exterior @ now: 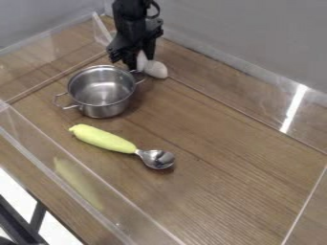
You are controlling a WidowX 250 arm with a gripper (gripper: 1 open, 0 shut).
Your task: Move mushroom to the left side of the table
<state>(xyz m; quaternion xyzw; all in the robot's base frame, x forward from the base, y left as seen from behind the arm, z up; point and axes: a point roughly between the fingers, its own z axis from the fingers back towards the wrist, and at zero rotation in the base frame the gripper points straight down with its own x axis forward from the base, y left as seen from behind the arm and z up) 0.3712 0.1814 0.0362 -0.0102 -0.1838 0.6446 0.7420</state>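
The mushroom (pixel 155 69) lies at the far side of the table (pixel 224 134), just right of the steel pot; only its cream-white stem shows, poking out to the right of the fingers. My black gripper (pixel 140 65) points steeply down from above and its fingers are closed around the mushroom's hidden cap, low over the wood.
A steel pot (pixel 102 89) with side handles stands directly left of and in front of the gripper. A yellow-handled metal spoon (pixel 121 145) lies nearer the front. Low clear acrylic walls (pixel 288 100) border the tabletop.
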